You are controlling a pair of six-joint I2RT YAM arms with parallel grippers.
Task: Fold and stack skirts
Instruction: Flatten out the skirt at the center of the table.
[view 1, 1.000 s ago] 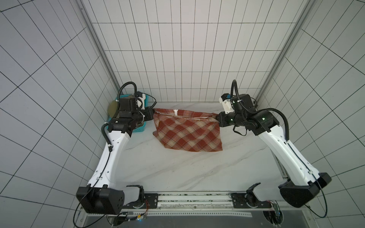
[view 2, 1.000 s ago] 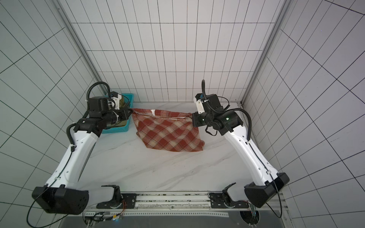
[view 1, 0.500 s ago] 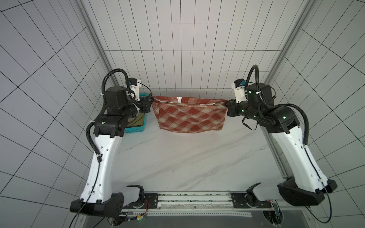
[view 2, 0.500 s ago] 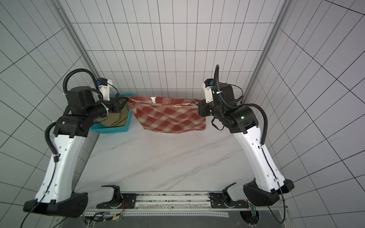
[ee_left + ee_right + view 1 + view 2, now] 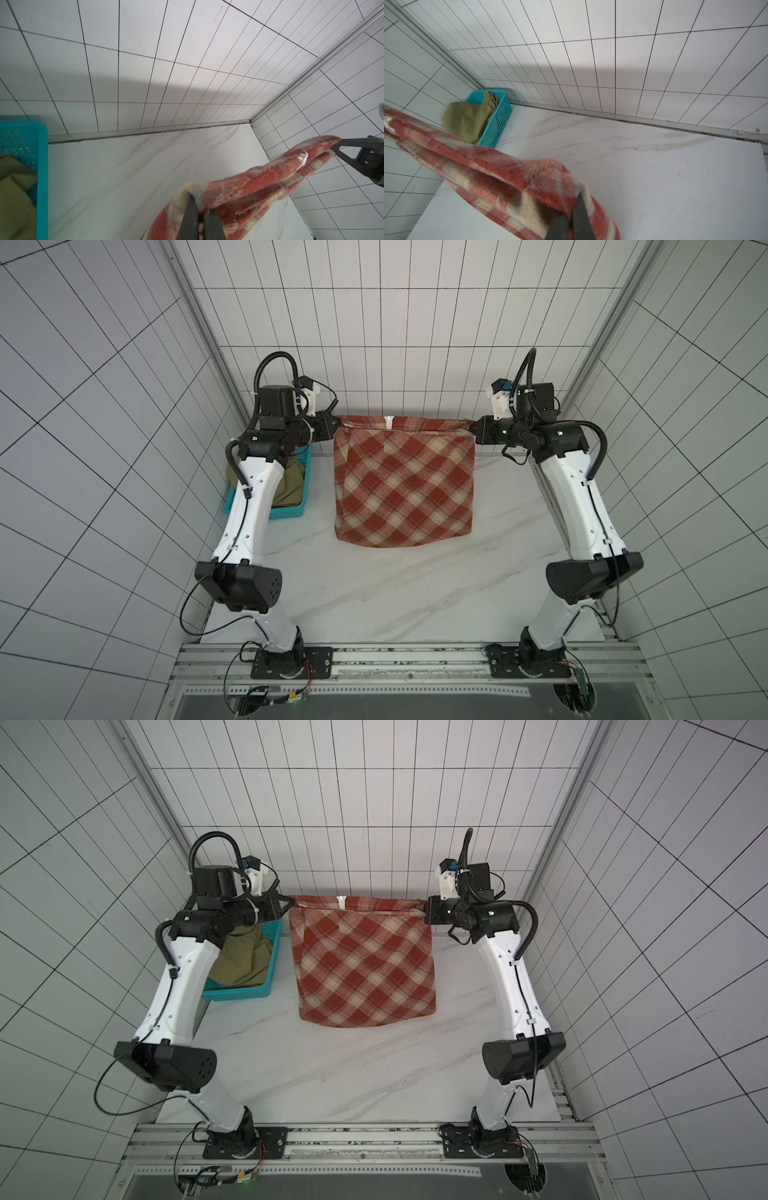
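Spotted one basket (image 5: 237,992) holding khaki skirt (image 5: 243,965), left arm (image 5: 178,986) partly blocking. Found plaid skirt (image 5: 403,485) hung over table (image 5: 395,597), waistband corners clamped by left gripper (image 5: 336,427) and right gripper (image 5: 473,429). Counted two skirts.

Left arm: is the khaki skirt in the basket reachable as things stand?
Probably not yet. The left arm has its jaws shut on the plaid skirt at a waistband corner. The khaki skirt lies uncovered in the basket right below it, so releasing first should do.
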